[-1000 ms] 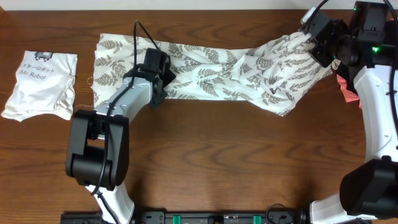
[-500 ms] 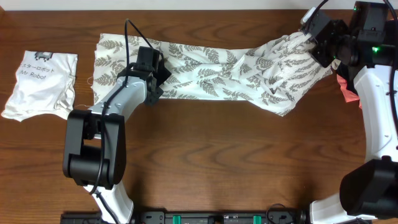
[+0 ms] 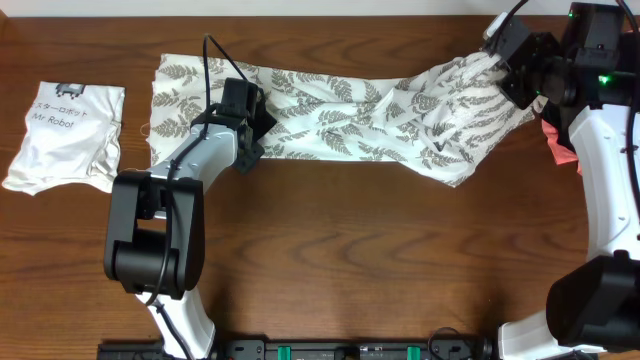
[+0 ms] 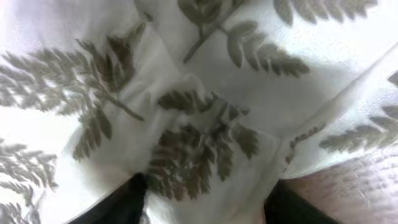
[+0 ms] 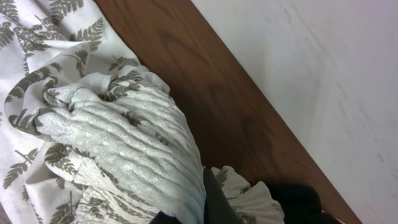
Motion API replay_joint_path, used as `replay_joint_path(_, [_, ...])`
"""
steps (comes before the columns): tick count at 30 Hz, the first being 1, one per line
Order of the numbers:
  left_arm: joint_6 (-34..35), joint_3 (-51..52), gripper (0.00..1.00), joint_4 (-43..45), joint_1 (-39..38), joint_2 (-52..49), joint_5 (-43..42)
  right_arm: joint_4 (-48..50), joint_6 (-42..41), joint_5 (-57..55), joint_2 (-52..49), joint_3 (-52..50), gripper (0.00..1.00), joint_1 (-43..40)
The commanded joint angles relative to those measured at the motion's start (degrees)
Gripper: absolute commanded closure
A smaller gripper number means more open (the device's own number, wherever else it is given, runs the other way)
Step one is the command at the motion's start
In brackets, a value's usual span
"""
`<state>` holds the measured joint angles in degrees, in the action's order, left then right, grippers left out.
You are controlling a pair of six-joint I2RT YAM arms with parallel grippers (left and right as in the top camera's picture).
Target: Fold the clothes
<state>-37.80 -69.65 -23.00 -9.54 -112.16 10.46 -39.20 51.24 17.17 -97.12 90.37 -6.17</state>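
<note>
Fern-print clothes [image 3: 340, 115] stretch lengthwise left to right along the worktop's [image 3: 350, 250] far side, the right end effector [image 3: 498, 64] clamping the raised, bunched right end while the left end effector [image 3: 260, 122], fingers apart and mostly cropped, straddles gathered cloth.

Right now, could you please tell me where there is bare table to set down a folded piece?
The widest bare wood is the near half of the table, between the left arm and right arm, below the fern-print garment. A narrow strip lies between the Mr Robot shirt and that garment. The far side is crowded.
</note>
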Motion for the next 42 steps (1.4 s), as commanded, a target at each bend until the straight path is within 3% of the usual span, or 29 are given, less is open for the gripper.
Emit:
replay_joint_path(1, [-0.1,0.5,0.56,1.7,0.2,-1.2,0.2,0.0,0.2,1.5,0.0,1.4,0.99,0.1])
replay_joint_path(5, [-0.1,-0.7,0.90,2.3,0.2,0.3,2.7,0.0,0.2,1.5,0.0,1.4,0.99,0.1])
replay_joint_path(6, [-0.1,-0.8,0.94,2.4,0.2,0.8,2.8,0.0,0.2,1.5,0.0,1.4,0.99,0.1])
replay_joint_path(14, [-0.1,-0.8,0.93,2.6,0.2,5.5,2.7,0.0,0.2,1.5,0.0,1.4,0.99,0.1])
replay_joint_path(22, [-0.1,-0.8,0.75,2.1,0.2,6.7,2.7,-0.4,0.2,1.5,0.0,1.4,0.99,0.1])
replay_joint_path(33, [-0.1,-0.8,0.73,1.3,0.2,6.7,2.7,-0.5,0.2,1.5,0.0,1.4,0.99,0.1])
replay_joint_path(36, [-0.2,-0.8,0.67,1.3,0.2,6.7,2.7,-0.5,0.2,1.5,0.0,1.4,0.99,0.1])
replay_joint_path(42, [-0.2,-0.8,0.65,1.9,0.2,6.7,2.7,-0.5,0.2,1.5,0.0,1.4,0.99,0.1])
